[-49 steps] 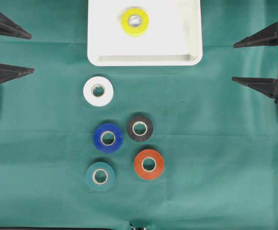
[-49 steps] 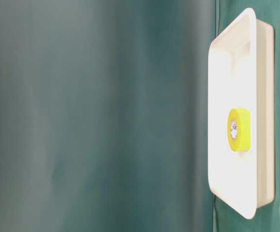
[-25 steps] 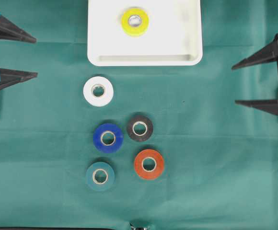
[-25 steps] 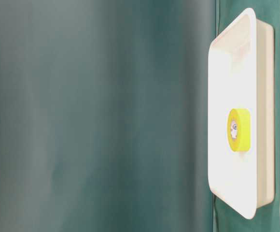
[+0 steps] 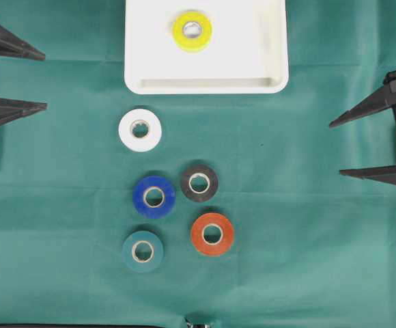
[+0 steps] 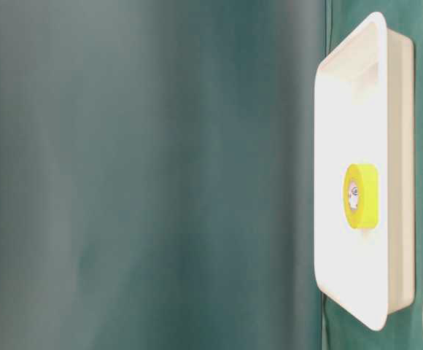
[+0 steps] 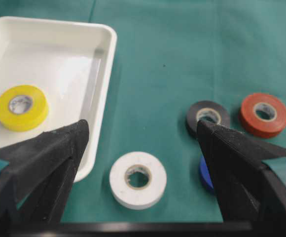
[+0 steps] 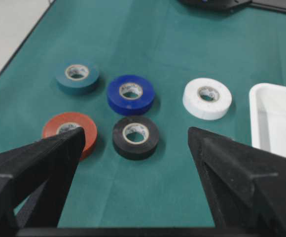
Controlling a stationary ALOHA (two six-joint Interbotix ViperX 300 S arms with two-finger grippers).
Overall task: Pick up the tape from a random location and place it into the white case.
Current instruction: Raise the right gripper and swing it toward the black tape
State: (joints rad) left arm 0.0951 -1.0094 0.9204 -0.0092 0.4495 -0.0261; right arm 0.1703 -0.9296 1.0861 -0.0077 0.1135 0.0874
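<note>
Jaws spread wide and holding nothing on both sides: left gripper (image 5: 10,78) at the left edge of the green cloth (image 5: 307,205), right gripper (image 5: 358,147) at the right edge, each well apart from every roll.

Five tape rolls lying flat and loose near the middle of the cloth: white roll (image 5: 140,129) just in front of the white case (image 5: 205,83), then black roll (image 5: 199,182) and blue roll (image 5: 153,197) side by side, then orange roll (image 5: 212,234) and teal roll (image 5: 143,251) nearest the front edge. None touching another, though blue and black close together. Yellow roll (image 5: 192,31) already lying inside the case, toward its far wall.

Step in hand, as judged: approach, with no roll yet chosen or gripped. Left wrist view framing the white roll between the open fingers, right wrist view framing the black.

Next move, as judged: descent over one roll, fingers straddling its outer rim, closure, lift, and carriage over the near wall of the case to a bare part of its floor beside the yellow roll.
</note>
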